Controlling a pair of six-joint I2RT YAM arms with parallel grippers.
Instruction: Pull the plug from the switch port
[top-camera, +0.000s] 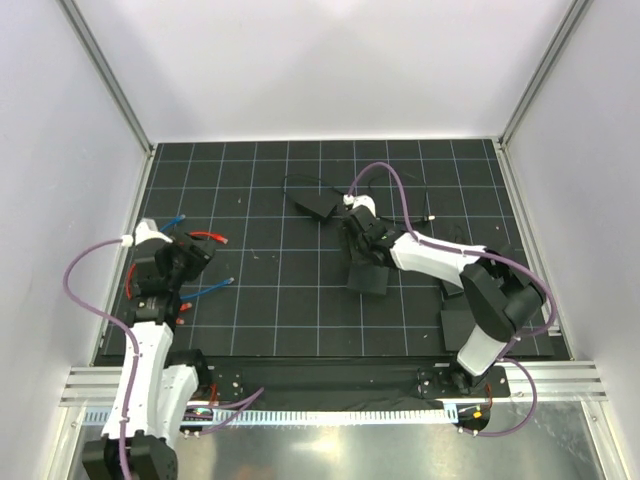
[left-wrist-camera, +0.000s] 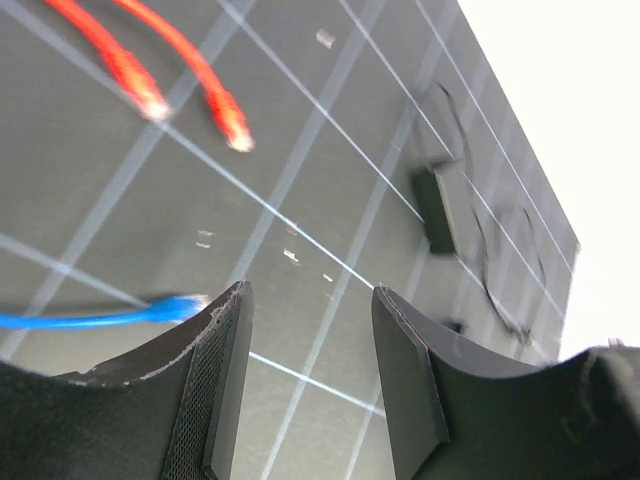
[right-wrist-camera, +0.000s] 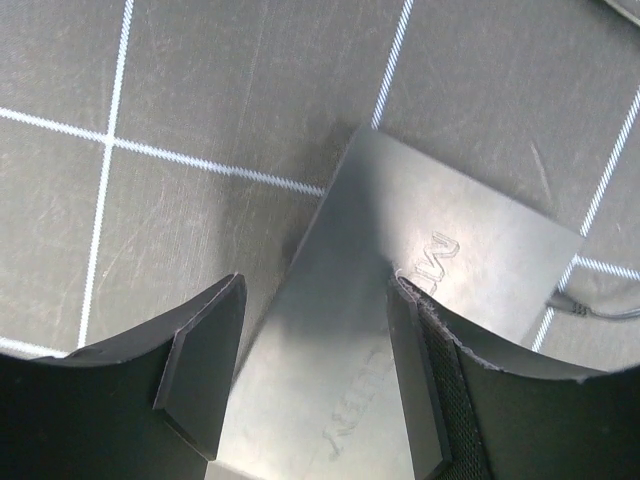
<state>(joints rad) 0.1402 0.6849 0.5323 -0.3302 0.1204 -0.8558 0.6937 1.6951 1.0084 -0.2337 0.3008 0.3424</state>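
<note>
The switch (top-camera: 368, 278), a flat matte-black rectangular box, lies near the middle of the black mat (top-camera: 300, 320), ruled with thin white grid lines, that covers the counter. The right tool (right-wrist-camera: 315, 290) hangs directly over it with its two black wedge-shaped fingers apart. The box's smooth top face, embossed with faint raised lettering, fills the gap between them. The finger lined with a fine mesh-textured pad overlaps that face, and the other finger is plain. I cannot tell whether either one touches the box. A thin dark cord (right-wrist-camera: 600, 310) meets the switch's far edge.

Well to the left of the switch, the left tool (left-wrist-camera: 310, 295) hovers above the mat, its fingers apart with nothing between them. One finger carries a mesh pad, and the other is smooth with scuffed edges. Just beside the mesh finger lies a blue cable (left-wrist-camera: 90, 318), round and glossy. It ends in a pale plug that rests on the mat, well apart from the switch.

Two red cables (left-wrist-camera: 200, 75) with pale tips also lie left of the switch. A small black power brick (top-camera: 318, 205) with a thin looping black cord sits just beyond the switch, slightly to its left. A thin flat black square plate (top-camera: 455, 322) lies on the near right of the switch, partly under the right arm.
</note>
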